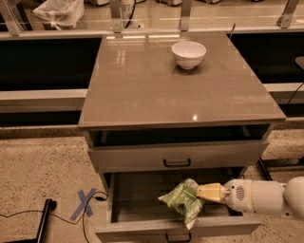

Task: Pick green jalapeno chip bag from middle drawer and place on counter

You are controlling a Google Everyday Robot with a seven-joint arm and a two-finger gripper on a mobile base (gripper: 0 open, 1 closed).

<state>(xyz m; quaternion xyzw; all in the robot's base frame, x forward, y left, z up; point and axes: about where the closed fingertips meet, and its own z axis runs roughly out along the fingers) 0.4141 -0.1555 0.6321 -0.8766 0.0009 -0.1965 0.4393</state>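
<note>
The green jalapeno chip bag hangs crumpled over the front of the open middle drawer, its right edge pinched in the closed fingers of the gripper, which reaches in from the drawer's right. This looks like the lift-out step. Next the bag must clear the drawer's front wall and rise to the counter above the drawer.

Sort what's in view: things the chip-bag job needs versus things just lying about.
Job:
- green jalapeno chip bag, gripped by the gripper at the open middle drawer
- counter

Lying about:
- white bowl on the counter
- blue tape cross on the floor
- plastic bag beyond the counter
</note>
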